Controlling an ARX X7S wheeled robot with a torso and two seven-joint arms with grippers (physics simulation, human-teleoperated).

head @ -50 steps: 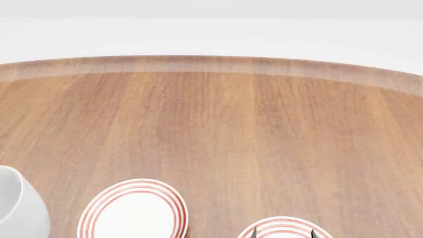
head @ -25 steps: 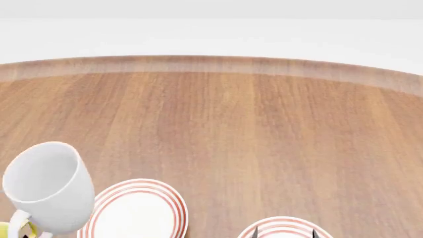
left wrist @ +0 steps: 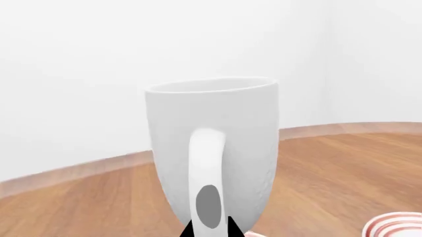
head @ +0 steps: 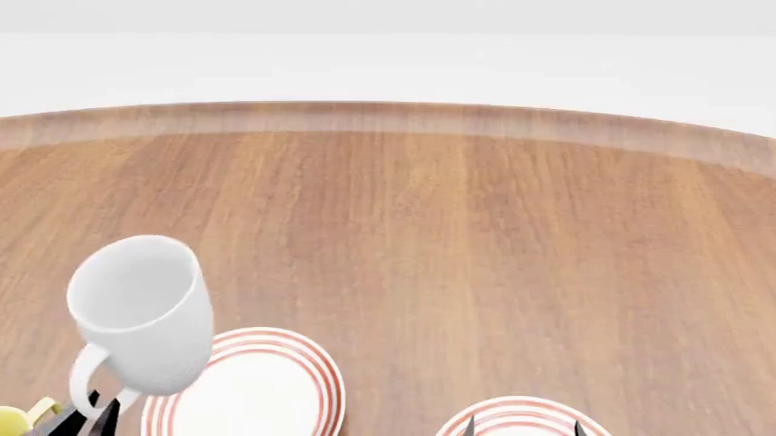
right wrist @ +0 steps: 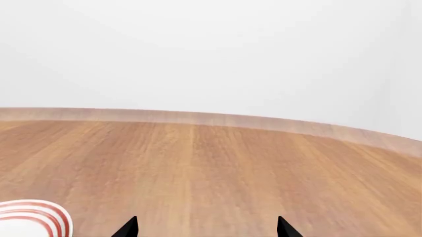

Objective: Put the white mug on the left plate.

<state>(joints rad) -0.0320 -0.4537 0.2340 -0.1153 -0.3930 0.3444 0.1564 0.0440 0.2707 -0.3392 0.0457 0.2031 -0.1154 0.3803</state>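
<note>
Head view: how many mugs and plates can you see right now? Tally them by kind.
Mugs: 2, the white mug and a yellow sliver at the bottom edge that is probably a second mug.
Plates: 2, the left plate and the right plate.
Total: 4

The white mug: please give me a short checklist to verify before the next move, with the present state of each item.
1. Left gripper shut on the white mug handle: ok.
2. Mug lifted off the table: ok.
3. Mug upright: ok.
4. Mug centred over the left plate: not ok, it overlaps only the plate's left rim.
5. Left plate bare: ok.
6. Right gripper open, away from the mug: ok.
</note>
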